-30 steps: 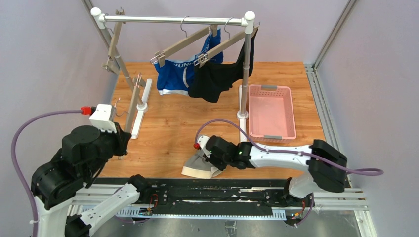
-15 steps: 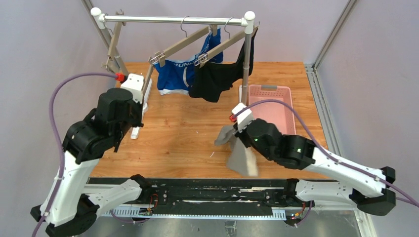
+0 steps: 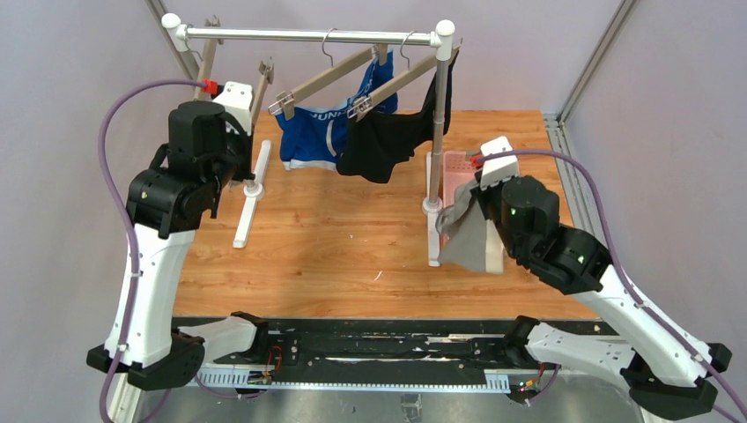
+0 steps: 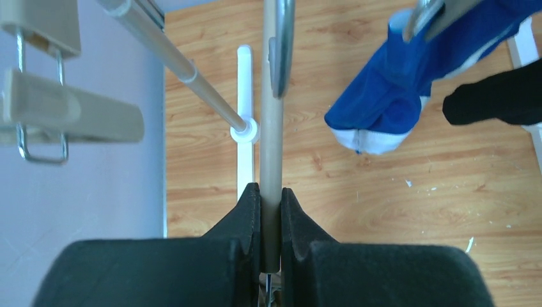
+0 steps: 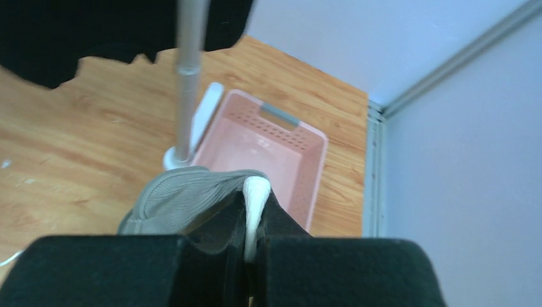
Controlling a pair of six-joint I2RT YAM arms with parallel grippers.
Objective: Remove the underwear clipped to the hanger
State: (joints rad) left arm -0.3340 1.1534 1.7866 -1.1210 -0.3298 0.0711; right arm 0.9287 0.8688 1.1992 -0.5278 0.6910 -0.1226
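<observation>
The grey briefs (image 3: 467, 236) hang from my right gripper (image 3: 472, 211), which is shut on them (image 5: 185, 195) above the near left corner of the pink basket (image 5: 275, 144). The right gripper (image 5: 254, 195) pinches a white fold of the cloth. The blue briefs (image 3: 308, 134) and black briefs (image 3: 380, 145) hang clipped to two wooden hangers on the rail. My left gripper (image 4: 271, 192) is shut on the bar of an empty wooden hanger (image 4: 271, 121), held high by the rail's left end (image 3: 262, 77). The blue briefs (image 4: 387, 96) show to its right.
The rack's rail (image 3: 308, 35) spans the back, with its posts and white feet (image 3: 249, 198) on the wooden table. Its right post (image 5: 188, 77) stands just left of the basket (image 3: 511, 160). Another empty hanger (image 3: 206, 66) hangs at the rail's left end.
My left arm has brought the empty hanger, already held high at the left, slightly further up and over to the rail's left end. My right arm has carried the grey briefs from the near edge over to the basket.
</observation>
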